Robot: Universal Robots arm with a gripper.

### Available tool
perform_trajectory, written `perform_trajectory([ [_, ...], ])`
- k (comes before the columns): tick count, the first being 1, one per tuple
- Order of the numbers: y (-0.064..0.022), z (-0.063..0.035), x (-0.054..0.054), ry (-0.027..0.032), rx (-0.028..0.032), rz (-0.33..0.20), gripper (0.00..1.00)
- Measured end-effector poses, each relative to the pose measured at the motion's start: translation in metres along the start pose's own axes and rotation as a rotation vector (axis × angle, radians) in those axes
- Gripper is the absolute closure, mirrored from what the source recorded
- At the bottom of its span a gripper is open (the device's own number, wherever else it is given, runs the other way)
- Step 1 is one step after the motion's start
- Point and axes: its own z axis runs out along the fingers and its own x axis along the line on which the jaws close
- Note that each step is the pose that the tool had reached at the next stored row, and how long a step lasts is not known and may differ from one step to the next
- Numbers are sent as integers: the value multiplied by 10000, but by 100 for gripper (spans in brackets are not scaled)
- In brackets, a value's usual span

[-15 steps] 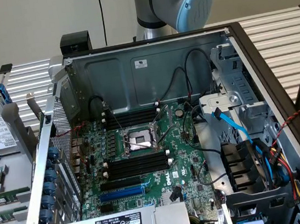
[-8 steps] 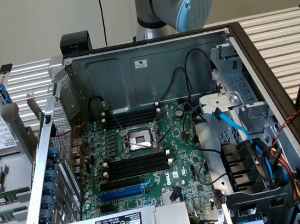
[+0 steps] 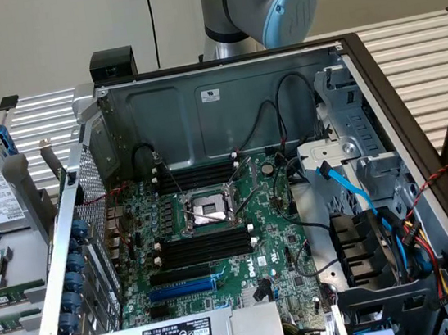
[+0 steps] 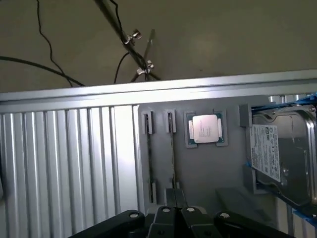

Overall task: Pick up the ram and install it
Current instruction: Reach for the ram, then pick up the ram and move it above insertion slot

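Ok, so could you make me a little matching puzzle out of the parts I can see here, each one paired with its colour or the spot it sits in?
Things:
1. long expansion slot
2. memory slots
3. processor chip
4. ram

Descriptions:
A. standing on edge in a narrow holder of the grey tray
B. blue, on the motherboard
C. silver-topped, lying flat in the tray's square holder
D. black, with white end clips

Pairs: 1-B, 2-D, 3-C, 4-A.

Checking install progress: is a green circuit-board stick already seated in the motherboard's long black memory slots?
No, the long black memory slots all stand empty.
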Motion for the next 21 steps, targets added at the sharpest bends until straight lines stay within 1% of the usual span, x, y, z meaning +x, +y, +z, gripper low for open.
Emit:
perform_trajectory([
  [21, 0, 0, 0, 46, 261, -3621, 90],
])
